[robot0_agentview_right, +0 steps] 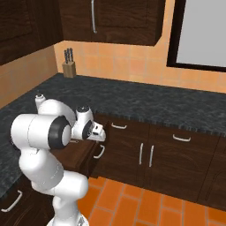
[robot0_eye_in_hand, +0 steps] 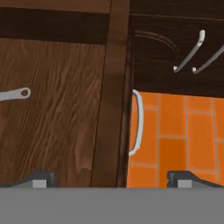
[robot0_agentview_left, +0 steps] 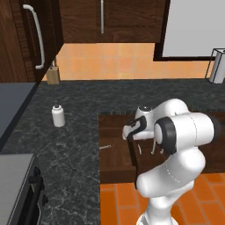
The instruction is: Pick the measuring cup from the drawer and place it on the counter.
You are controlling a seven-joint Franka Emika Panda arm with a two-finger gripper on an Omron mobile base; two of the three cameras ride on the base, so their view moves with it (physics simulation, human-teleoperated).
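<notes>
The drawer (robot0_agentview_left: 115, 154) stands pulled out from under the black speckled counter (robot0_agentview_left: 70, 132), and its wooden floor is in plain sight. Only the thin grey handle of the measuring cup (robot0_eye_in_hand: 15, 94) shows, lying flat on the drawer floor; the same handle is a small pale sliver (robot0_agentview_left: 104, 147) near the drawer's left side. The cup's bowl is out of view. My gripper (robot0_eye_in_hand: 113, 179) hangs open above the drawer's front panel (robot0_eye_in_hand: 114, 87), straddling it, with nothing between the fingertips (robot0_eye_in_hand: 41, 179). The gripper (robot0_agentview_left: 127, 133) (robot0_agentview_right: 100, 132) sits to the right of the cup.
A white bottle (robot0_agentview_left: 58, 115) stands on the counter left of the drawer. A knife block (robot0_agentview_left: 52, 74) is at the back wall and a paper towel roll (robot0_agentview_left: 217, 66) at the far right. The drawer's curved silver handle (robot0_eye_in_hand: 137, 122) hangs over the orange floor tiles (robot0_eye_in_hand: 183, 131).
</notes>
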